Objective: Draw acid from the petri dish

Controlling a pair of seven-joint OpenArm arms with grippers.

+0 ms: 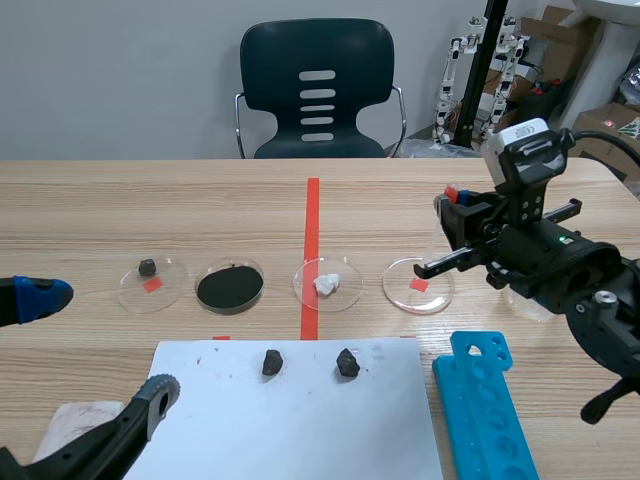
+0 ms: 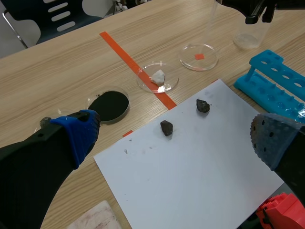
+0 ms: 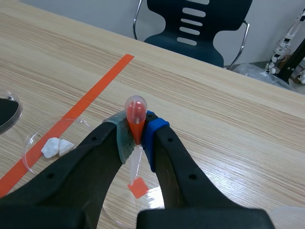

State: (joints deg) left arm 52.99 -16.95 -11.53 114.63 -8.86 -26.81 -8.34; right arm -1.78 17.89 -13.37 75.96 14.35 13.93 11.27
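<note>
The right jaws are up over the far right of the table (image 1: 150, 200), pinching a pipette (image 3: 135, 112) just under its red bulb, grey-green pad on one side and blue pad on the other. The clear stem hangs straight down from the pinch. Its tip lines up with the orange square under the petri dish (image 1: 405, 297). Whether it touches the dish, I cannot tell. That dish is the rightmost in a row of four.

Next along the row is the dish with a white lump (image 1: 345, 297), sitting on the long orange tape line. Then comes the dish of black powder (image 1: 231, 262), and last the dish with a small dark pebble (image 1: 170, 290).

Nearer the robot lies a white sheet (image 1: 290, 430), with two dark stones (image 1: 272, 362) on its far edge, side by side and apart. Just right of the sheet is a blue tube rack (image 1: 490, 410). A clear beaker (image 2: 248, 40) stands beyond the rack, behind the right arm.

The left jaws are spread wide and low over the near left of the table, gripping nothing. Their blue pad (image 2: 78, 131) is left of the pebble dish, and the other finger is over the sheet's left edge.
</note>
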